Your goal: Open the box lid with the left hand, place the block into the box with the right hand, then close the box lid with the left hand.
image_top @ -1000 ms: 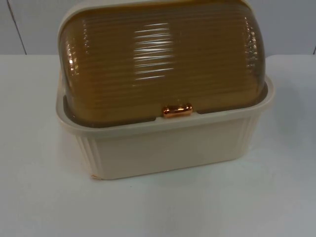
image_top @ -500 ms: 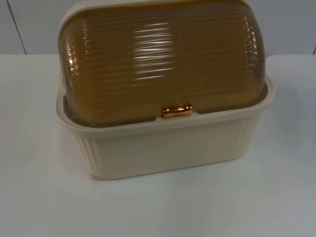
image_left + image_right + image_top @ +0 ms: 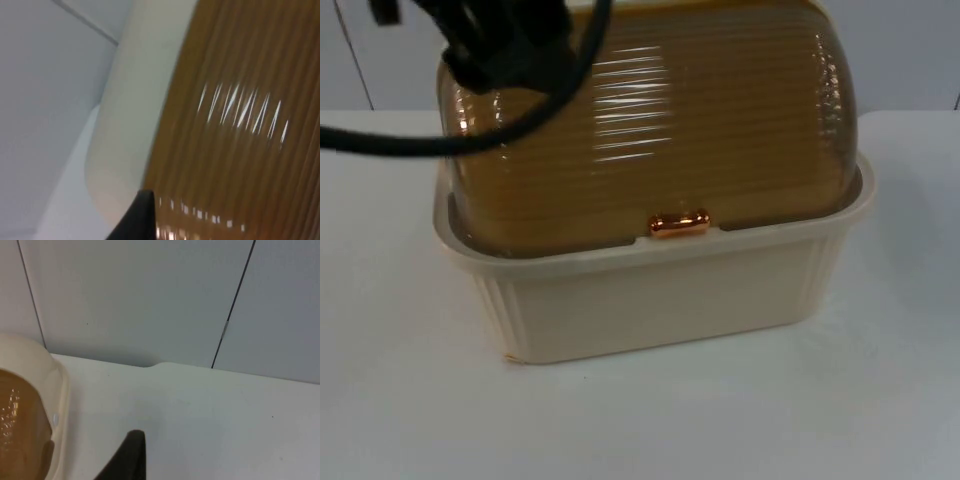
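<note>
A cream ribbed box [image 3: 660, 300] stands mid-table, its amber ribbed dome lid [image 3: 720, 130] down on the rim. A copper handle [image 3: 679, 224] sits at the lid's front edge. My left gripper [image 3: 505, 50] reaches in over the lid's back left corner, a blurred black mass close above it. In the left wrist view a black fingertip [image 3: 140, 220] hangs right by the amber lid [image 3: 240, 100] and its cream end frame [image 3: 135, 100]. The right arm waits: its black fingertip [image 3: 131, 455] hovers over bare table beside the box's end [image 3: 30, 385].
White table top [image 3: 720, 420] surrounds the box, with open room in front and on both sides. The grey partition wall [image 3: 910, 50] rises just behind the box, and its panel seam [image 3: 232, 310] faces the right wrist camera.
The left arm has come into the top view from the upper left and now hangs over the lid's back left corner. Box, lid and handle have not moved.
</note>
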